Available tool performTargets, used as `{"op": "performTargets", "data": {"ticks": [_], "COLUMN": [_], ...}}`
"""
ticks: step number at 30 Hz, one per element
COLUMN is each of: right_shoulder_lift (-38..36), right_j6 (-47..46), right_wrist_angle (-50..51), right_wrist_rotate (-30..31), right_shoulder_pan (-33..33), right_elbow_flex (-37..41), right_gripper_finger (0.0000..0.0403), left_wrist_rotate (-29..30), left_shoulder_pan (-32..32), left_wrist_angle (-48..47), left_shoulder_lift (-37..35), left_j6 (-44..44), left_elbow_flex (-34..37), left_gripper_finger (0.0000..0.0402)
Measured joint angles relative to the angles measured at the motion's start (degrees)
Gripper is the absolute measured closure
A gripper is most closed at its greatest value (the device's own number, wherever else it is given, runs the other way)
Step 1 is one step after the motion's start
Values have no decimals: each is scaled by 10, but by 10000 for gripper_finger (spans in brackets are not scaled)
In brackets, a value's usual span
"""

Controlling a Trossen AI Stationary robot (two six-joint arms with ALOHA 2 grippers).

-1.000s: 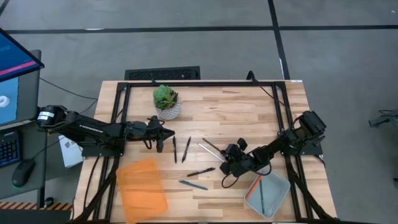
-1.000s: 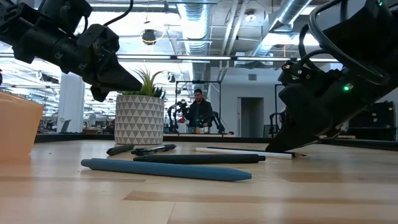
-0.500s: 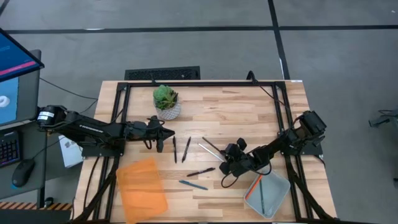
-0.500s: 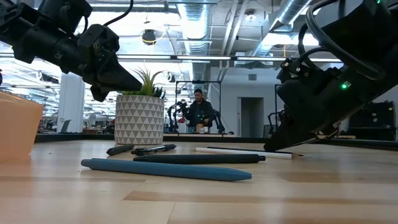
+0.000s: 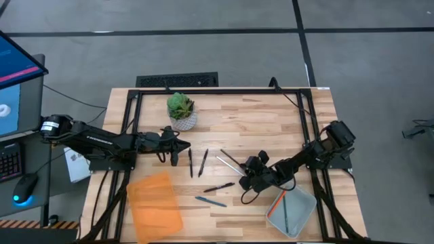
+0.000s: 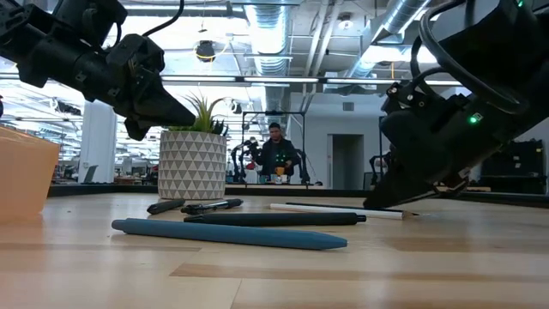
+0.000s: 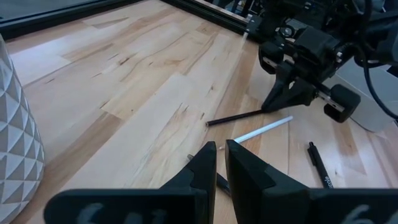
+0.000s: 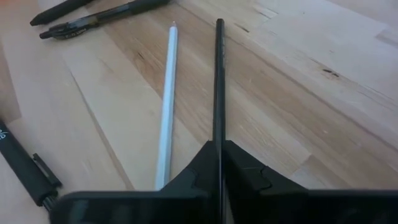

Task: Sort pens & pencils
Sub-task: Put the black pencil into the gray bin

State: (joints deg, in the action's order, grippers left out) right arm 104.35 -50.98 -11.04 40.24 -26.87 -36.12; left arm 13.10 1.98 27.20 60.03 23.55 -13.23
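right gripper: jaws pinched narrow around black pencil, low at table centre-right
pencil axis: flat, running straight out from the jaws; white pencil just beside, near-parallel
step: grasp made; next likely lift, carry to grey tray
left gripper: jaws nearly together, empty, hovering near plant pot

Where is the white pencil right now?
In the high view the white pencil lies on the table right of centre, beside a thin black stick, just left of the right gripper.
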Motion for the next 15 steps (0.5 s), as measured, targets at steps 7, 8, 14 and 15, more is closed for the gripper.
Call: {"op": "performTargets", "data": {"ticks": [7,8,14,15], "right_shoulder_lift": [1,1,23,30], "right_j6": [4,4,8,10], "right_wrist_angle": [1,1,-17,-25], "right_wrist_rotate": [1,1,35,41], "right_shoulder_pan": [0,0,-4,-6], "right_elbow_flex": [1,1,1,1], "right_gripper_finger": [336,336,336,336], "left_wrist_rotate": [0,0,0,0], "left_shoulder_pan": [0,0,0,0], "left_wrist_angle": [0,0,-11,-12], "left_shoulder_lift": [0,0,0,0], "left_j6": [0,0,0,0], "left_elbow_flex": [0,0,0,0], "left_gripper_finger": [376,376,376,376]}}
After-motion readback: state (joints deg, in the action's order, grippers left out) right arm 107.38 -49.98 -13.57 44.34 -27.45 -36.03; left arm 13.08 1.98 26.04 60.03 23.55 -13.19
